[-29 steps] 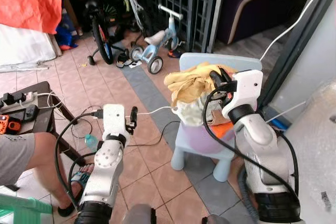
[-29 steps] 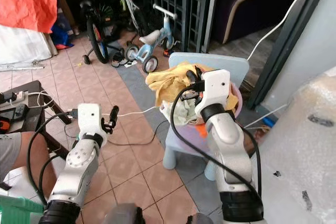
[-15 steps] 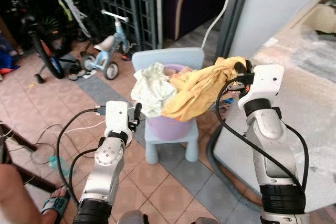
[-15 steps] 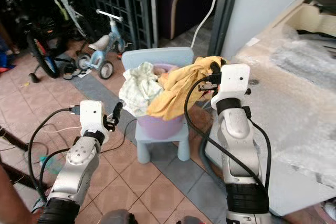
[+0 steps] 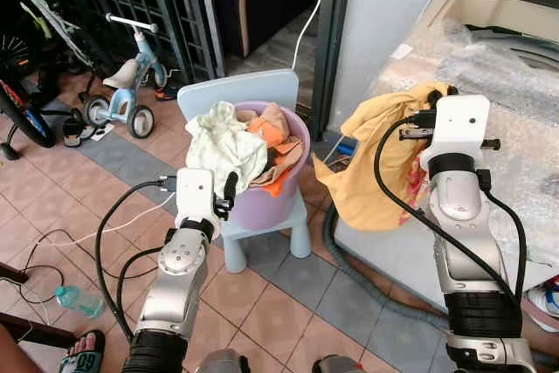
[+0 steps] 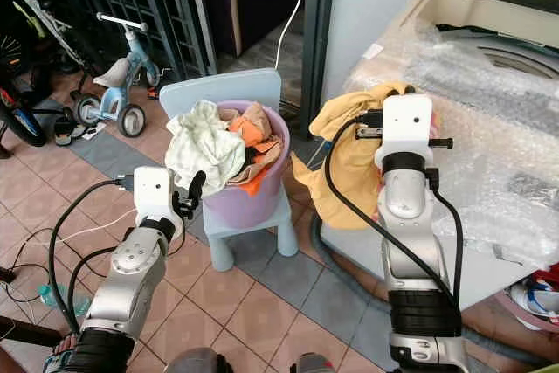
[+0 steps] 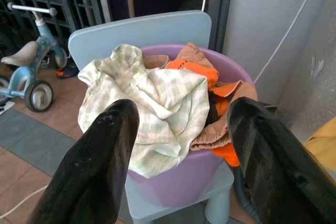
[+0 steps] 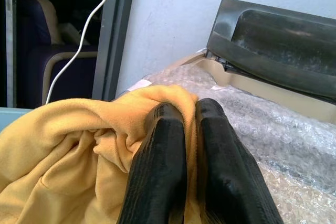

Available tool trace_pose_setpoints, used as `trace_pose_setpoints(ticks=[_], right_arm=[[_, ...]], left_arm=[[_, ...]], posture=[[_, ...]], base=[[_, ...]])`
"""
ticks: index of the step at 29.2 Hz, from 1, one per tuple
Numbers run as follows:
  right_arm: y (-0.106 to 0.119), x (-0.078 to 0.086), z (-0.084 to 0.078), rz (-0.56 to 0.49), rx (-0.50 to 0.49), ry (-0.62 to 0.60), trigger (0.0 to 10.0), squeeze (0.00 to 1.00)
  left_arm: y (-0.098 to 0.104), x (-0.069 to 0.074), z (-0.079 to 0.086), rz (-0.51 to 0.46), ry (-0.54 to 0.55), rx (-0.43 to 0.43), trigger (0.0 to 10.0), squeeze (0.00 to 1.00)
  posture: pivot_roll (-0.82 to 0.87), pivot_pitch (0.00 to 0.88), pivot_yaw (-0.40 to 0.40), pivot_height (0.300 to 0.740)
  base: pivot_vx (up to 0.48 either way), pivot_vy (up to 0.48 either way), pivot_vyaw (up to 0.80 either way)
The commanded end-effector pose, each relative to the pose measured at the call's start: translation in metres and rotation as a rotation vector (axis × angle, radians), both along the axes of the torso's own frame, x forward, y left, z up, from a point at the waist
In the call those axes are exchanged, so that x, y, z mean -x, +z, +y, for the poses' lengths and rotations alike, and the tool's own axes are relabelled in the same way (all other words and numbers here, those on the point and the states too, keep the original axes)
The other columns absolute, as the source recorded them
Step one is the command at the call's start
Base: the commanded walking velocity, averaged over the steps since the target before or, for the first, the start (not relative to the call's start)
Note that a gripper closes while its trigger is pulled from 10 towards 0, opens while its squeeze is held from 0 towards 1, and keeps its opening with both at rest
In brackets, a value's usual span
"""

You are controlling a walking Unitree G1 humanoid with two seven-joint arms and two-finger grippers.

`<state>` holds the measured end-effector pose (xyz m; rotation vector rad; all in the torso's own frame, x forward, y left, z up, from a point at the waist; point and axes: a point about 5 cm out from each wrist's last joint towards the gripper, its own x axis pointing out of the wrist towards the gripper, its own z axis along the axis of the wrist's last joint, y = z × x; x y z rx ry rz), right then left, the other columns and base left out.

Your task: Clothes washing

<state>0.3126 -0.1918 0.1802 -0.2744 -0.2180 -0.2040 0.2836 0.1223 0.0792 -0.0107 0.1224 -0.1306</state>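
Observation:
A yellow garment (image 5: pixel 376 163) hangs from my right gripper (image 8: pixel 190 121), which is shut on its bunched top edge, over the near corner of the bubble-wrapped washing machine (image 5: pixel 515 85). The cloth droops down past the machine's side. A purple laundry basket (image 5: pixel 271 194) full of clothes, with a pale checked shirt (image 7: pixel 152 103) and an orange piece (image 7: pixel 191 69) on top, stands on a light blue child's chair (image 5: pixel 240 93). My left gripper (image 7: pixel 181 124) is open just in front of the basket, with nothing between its fingers (image 7: pixel 105 145).
The washing machine's dark lid (image 8: pixel 273 40) stands raised at the back. A white cable (image 5: pixel 310 15) runs down by the dark door frame. A small tricycle (image 5: pixel 127 76) and a bicycle wheel (image 5: pixel 22 115) stand by the black grille. A water bottle (image 5: pixel 79 300) lies on the tiled floor.
The view has swung right. My right gripper has carried the yellow garment away from the basket to the washing machine's corner. The left arm stays in front of the basket.

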Motion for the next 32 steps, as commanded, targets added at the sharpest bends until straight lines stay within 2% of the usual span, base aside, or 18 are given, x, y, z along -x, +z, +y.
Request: trace_pose_setpoints(ticks=[1,4,6,11,26,32], right_arm=[[0.002,-0.002,0.007,-0.012,-0.036,0.051,10.0,0.00],[-0.010,0.001,0.014,0.029,-0.084,0.106,10.0,0.00],[-0.022,0.005,0.015,0.073,-0.081,0.107,10.0,0.00],[-0.033,0.009,0.017,0.111,-0.111,0.108,10.0,0.00],[-0.034,0.007,0.015,0.116,-0.109,0.106,10.0,0.00],[-0.033,0.006,0.020,0.114,-0.111,0.127,10.0,0.00]], left_arm=[[0.001,0.001,0.003,0.001,0.009,0.014,10.0,0.00],[0.002,0.000,0.003,0.005,0.014,0.043,10.0,0.00],[0.002,0.002,0.002,0.006,-0.007,0.027,10.0,0.00],[0.003,0.004,0.001,-0.007,-0.048,0.048,10.0,0.00],[0.004,0.004,0.000,-0.005,-0.053,0.049,10.0,0.00],[0.005,0.004,0.000,-0.012,-0.030,0.067,10.0,0.00]], posture=[[-0.04,0.043,0.070,0.740],[-0.04,0.043,0.068,0.740],[-0.03,0.042,0.068,0.740],[-0.03,0.043,0.070,0.740],[-0.04,0.047,0.073,0.740],[-0.04,0.050,0.071,0.740]], base=[[0.000,0.000,-0.78],[0.000,0.000,-0.77],[0.000,0.000,-0.72],[0.000,0.000,-0.76],[0.000,-0.320,-0.78],[0.000,-0.084,-0.77]])
